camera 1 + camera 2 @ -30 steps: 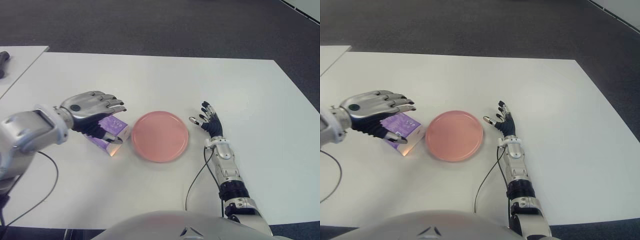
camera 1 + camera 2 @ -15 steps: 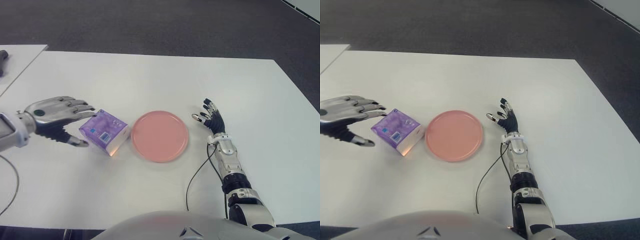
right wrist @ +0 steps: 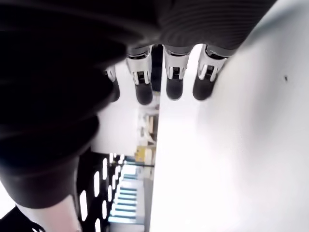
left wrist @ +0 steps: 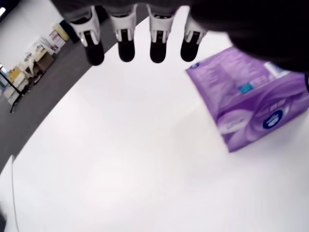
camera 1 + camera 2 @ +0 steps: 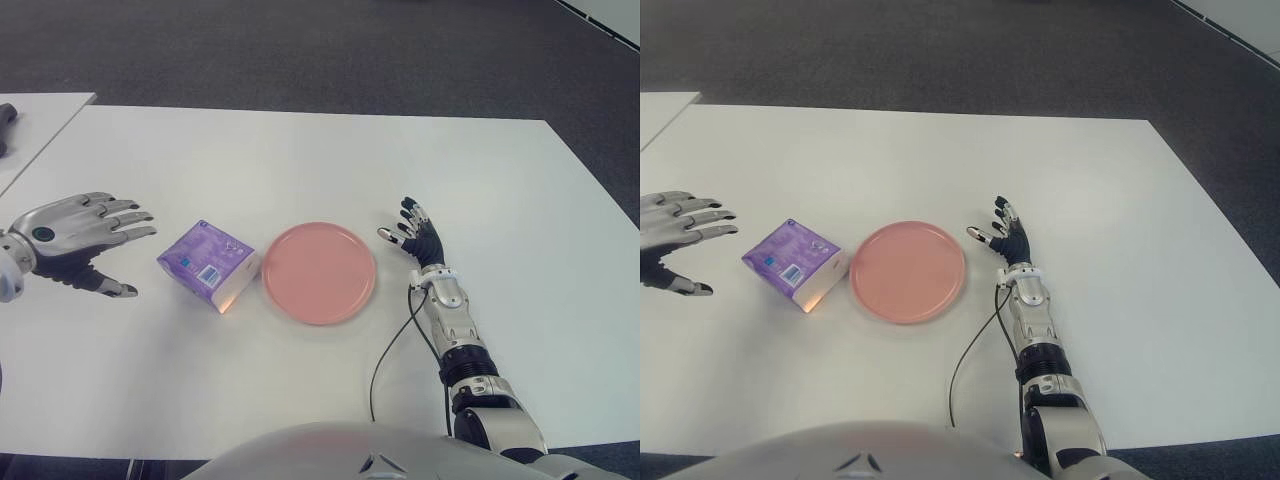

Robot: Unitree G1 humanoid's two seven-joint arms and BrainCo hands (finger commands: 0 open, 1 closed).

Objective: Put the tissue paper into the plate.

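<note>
Two open, empty hands, left hand and right hand, flank tissue pack and plate.

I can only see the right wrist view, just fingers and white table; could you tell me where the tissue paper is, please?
Observer: The purple tissue paper pack lies on the table, beside the pink plate on its left, not in it.
Operator: Is the left hand holding it?
Observer: No. The left hand is open, further left, with a clear gap to the pack.
Operator: And where is my right hand?
Observer: The right hand shows open just right of the plate, holding nothing.
</note>
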